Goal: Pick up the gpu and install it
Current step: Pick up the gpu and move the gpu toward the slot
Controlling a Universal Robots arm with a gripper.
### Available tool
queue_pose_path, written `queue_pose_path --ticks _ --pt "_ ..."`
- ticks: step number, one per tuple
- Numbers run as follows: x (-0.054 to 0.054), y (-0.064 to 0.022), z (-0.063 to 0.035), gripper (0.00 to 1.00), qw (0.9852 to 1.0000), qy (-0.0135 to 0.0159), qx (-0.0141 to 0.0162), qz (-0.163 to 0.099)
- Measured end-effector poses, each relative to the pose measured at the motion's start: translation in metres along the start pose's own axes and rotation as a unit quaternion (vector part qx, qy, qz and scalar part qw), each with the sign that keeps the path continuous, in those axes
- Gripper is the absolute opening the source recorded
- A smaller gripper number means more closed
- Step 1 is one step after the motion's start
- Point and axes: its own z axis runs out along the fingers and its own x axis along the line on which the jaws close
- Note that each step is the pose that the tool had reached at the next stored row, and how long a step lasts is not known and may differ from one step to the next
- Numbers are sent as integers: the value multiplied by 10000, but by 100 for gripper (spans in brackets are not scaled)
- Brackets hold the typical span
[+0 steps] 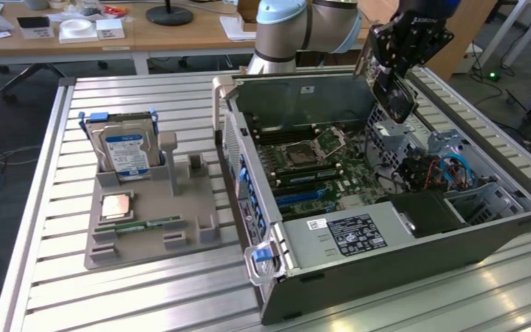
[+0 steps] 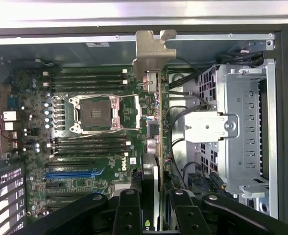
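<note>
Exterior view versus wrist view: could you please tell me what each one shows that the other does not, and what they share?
Exterior view: the grey parts tray on the slatted table, holding a hard drive and a RAM stick.
Wrist view: the gpu seen edge-on, its silvery bracket at the far end, with the fingers pressed on both faces.
Both: the gripper holding the gpu over the open case and its motherboard.

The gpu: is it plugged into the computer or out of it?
Out. The gripper holds the gpu in the air above the open computer case, not seated on the motherboard.
</note>
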Motion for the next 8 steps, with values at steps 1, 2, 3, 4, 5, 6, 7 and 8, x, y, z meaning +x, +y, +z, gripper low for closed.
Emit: queue_pose_path --ticks 1,2,3,4,5,6,7,8 --pt "0 0 4 26 10000 0 1 0" --pt "0 0 3 26 10000 0 1 0" --pt "0 0 3 26 10000 0 1 0" --pt "0 0 4 26 10000 0 1 0" --pt "0 0 4 26 10000 0 1 0" --pt "-1 0 4 26 10000 0 1 1" --pt "-8 0 5 26 10000 0 0 0" --pt "-18 1 6 26 10000 0 -1 1"
